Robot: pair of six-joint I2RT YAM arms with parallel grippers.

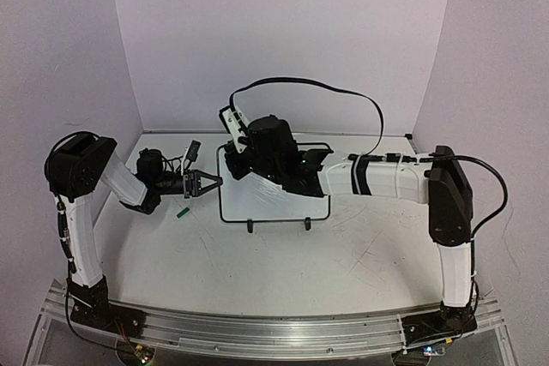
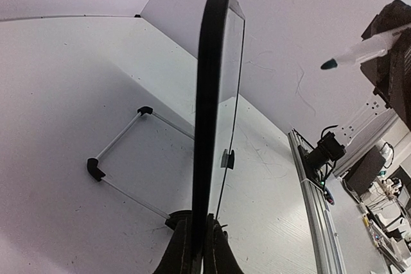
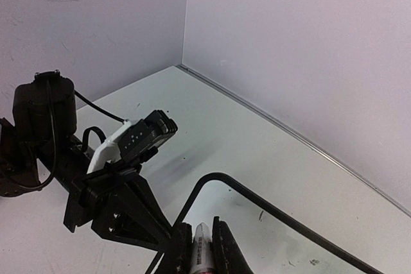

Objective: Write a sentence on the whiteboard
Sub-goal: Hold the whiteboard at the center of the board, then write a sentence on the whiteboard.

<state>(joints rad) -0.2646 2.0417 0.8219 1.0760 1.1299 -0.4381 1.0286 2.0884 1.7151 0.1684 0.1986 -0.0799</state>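
The whiteboard (image 1: 274,203) stands on its two black feet mid-table. My left gripper (image 1: 213,183) is shut on its left edge. In the left wrist view the black frame (image 2: 209,94) runs edge-on up from between the closed fingers (image 2: 221,248). My right gripper (image 1: 243,163) hovers over the board's upper left corner, shut on a white marker (image 3: 203,248). The marker's green tip (image 2: 331,63) points toward the board face. The rounded frame corner (image 3: 212,176) lies just beyond the right fingertips. No sentence shows on the bare part of the board. My right arm hides the upper part.
A small green cap (image 1: 183,210) lies on the tabletop left of the board, below the left gripper. The board's wire stand (image 2: 122,158) reaches out behind it. An aluminium rail (image 1: 274,327) runs along the near edge. Lilac walls close the back and sides.
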